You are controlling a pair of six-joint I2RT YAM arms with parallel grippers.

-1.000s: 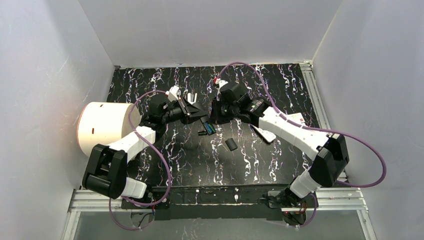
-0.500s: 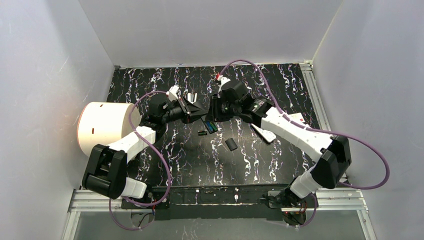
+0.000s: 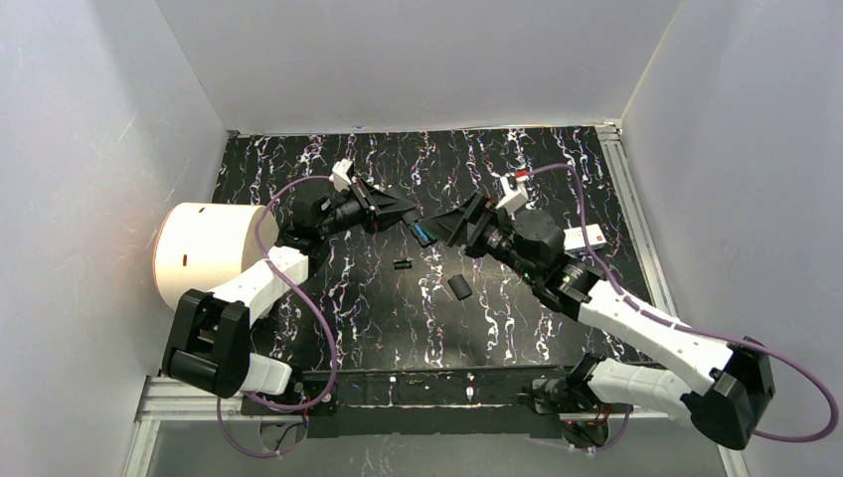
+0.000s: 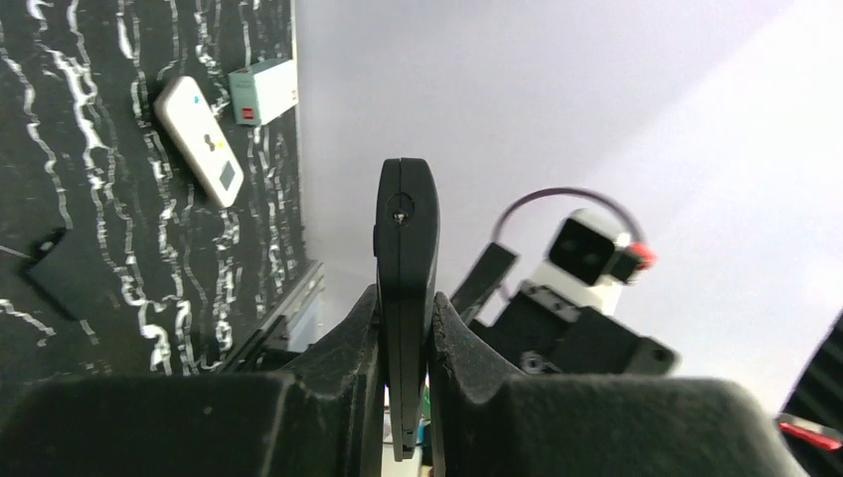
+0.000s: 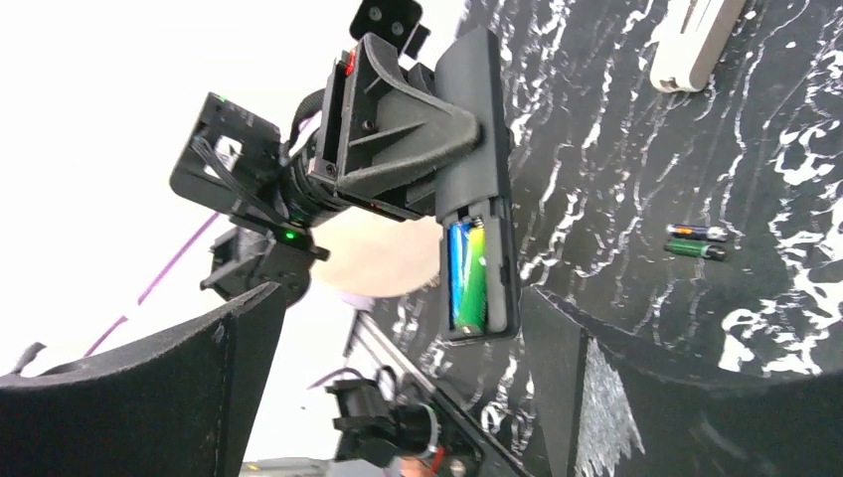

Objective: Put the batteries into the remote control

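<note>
Remote [image 4: 406,229] edgewise between left fingers [image 4: 343,348], green and blue batteries inside

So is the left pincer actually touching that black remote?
Touching. In the left wrist view the left pincer clamps the black remote, a finger pressed on each side.

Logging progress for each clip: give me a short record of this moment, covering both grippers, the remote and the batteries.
left gripper: shut on the black remote, held above the table
right gripper: open, empty
fitted batteries: one green and one blue cell in the remote's open compartment
loose batteries: two, side by side on the table
black flat piece: on the table, probably the compartment cover
</note>
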